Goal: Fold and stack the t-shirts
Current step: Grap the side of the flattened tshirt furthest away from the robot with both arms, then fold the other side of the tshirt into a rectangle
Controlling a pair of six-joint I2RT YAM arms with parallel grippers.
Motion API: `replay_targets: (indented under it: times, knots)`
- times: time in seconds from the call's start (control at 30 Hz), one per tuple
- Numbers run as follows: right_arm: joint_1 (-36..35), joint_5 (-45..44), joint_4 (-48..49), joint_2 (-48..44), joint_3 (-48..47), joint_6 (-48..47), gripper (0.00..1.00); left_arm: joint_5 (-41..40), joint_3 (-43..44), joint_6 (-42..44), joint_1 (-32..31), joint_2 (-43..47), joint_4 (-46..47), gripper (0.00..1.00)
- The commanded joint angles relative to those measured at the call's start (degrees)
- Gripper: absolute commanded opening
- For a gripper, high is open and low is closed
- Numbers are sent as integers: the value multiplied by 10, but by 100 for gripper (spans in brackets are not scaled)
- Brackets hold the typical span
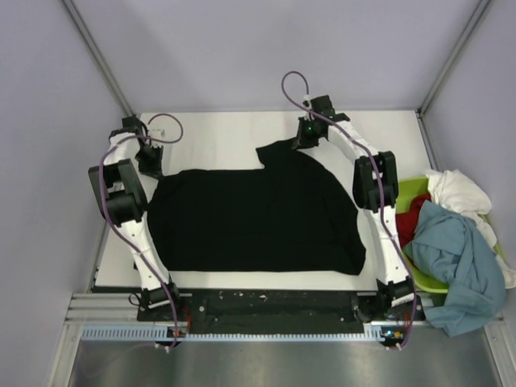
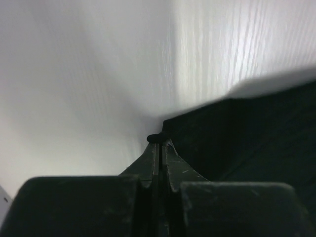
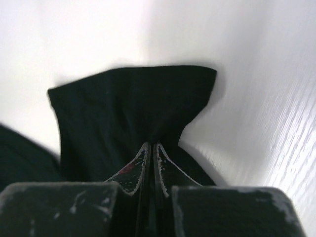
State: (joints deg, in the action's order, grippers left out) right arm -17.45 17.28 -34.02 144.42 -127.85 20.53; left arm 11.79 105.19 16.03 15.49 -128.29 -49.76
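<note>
- While the black t-shirt (image 1: 258,218) lies spread flat across the middle of the white table (image 1: 218,133), an arm runs along each side of it from the near edge.
- The left gripper (image 1: 151,164) sits at the shirt's far left corner. Seen from its wrist, the jaws are pressed together with a small nub of black cloth pinched at their tips.
- The right gripper (image 1: 305,139) is at the far right, on the sleeve that pokes toward the back of the table. Its jaws are clenched on a bunched fold of that sleeve.
- Off the table's right side, a lime-green basket (image 1: 413,187) holds a white t-shirt (image 1: 461,192), a red t-shirt (image 1: 414,216) and a teal-blue t-shirt (image 1: 451,258), which drapes over the near rim.
</note>
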Motion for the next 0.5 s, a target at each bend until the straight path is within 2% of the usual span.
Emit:
replay_targets:
  times: [0.0, 0.17, 0.47]
  knots:
    - [-3, 48, 16, -127, 45, -21, 0, 3, -52, 26, 11, 114, 33, 0]
    - [-3, 74, 20, -237, 173, -43, 0, -11, -125, 57, 15, 196, 41, 0]
    - [-5, 82, 24, -534, 533, -45, 0, 3, -294, 111, 30, 377, 31, 0]
